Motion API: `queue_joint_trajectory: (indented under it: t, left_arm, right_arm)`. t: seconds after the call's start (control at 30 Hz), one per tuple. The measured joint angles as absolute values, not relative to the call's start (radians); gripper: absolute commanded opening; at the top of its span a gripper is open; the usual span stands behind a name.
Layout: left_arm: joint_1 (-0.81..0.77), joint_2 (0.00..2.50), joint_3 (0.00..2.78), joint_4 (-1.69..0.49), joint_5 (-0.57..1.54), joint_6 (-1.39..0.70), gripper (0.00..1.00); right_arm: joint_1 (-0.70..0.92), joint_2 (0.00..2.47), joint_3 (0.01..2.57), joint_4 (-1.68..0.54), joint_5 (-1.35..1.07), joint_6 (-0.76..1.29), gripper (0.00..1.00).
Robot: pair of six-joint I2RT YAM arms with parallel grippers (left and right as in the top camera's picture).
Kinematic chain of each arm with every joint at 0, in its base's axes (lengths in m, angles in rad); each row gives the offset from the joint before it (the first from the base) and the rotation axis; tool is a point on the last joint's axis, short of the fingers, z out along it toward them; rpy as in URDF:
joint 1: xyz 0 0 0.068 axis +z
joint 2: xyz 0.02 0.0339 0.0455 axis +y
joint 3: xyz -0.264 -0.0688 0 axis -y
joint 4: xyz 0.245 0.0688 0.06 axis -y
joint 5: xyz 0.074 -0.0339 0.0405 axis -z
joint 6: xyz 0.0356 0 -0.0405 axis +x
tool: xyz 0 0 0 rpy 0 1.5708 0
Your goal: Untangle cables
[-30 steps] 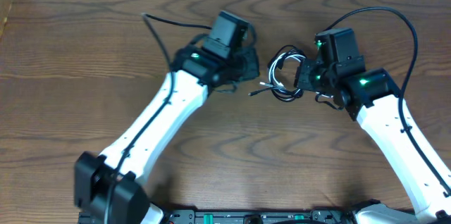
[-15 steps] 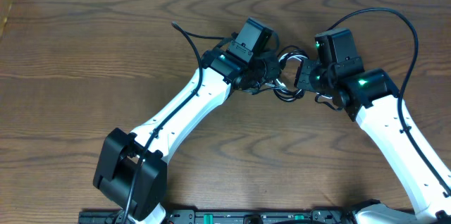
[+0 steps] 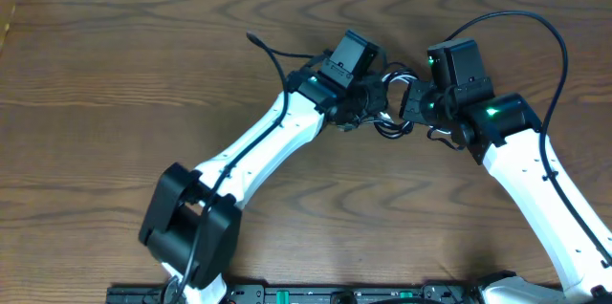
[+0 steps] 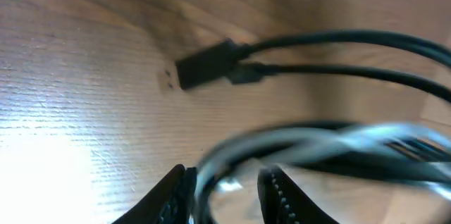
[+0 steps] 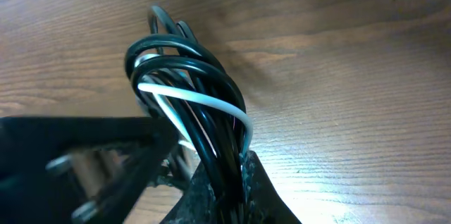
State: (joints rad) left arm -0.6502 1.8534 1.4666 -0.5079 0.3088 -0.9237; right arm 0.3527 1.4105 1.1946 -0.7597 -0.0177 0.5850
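Currently: tangled bundle of thin black and white cords (image 3: 390,105), far centre. Right gripper (image 5: 224,182) clamped on it. Left gripper (image 4: 224,190) part-open astride white loop (image 4: 296,143). Step: seizing loop. Next: you close, draw leftward.

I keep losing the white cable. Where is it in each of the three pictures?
Overhead: white cable upper centre, a little right of middle.
Left wrist: white cable blurred, across the lower middle.
Right wrist: white cable, a pale strand at centre.
Shared landmark: the black cable coiled with it.
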Motion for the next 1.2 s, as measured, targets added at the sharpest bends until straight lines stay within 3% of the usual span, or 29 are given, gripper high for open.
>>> queue_joint_trajectory:
  t: [0.2,0.33,0.67,0.9,1.2]
  left_arm:
    - [-0.653,1.912,1.467,-0.503,0.311,-0.923,0.27]
    - [-0.659,1.923,1.467,-0.49,0.314,-0.924,0.08]
    - [-0.648,1.922,1.467,-0.48,0.332,-0.869,0.08]
    - [-0.594,1.864,1.462,-0.49,0.406,-0.68,0.07]
    - [-0.477,1.713,1.457,-0.498,0.678,-0.44,0.07]
  right_arm:
    - [0.353,1.411,1.195,-0.762,-0.026,0.585,0.01]
    - [0.353,1.411,1.195,-0.767,-0.031,0.585,0.01]
    - [0.337,1.414,1.191,-0.786,-0.033,0.585,0.01]
    - [0.304,1.422,1.144,-0.696,-0.057,0.563,0.01]
    - [0.273,1.456,1.051,-0.541,-0.218,0.49,0.01]
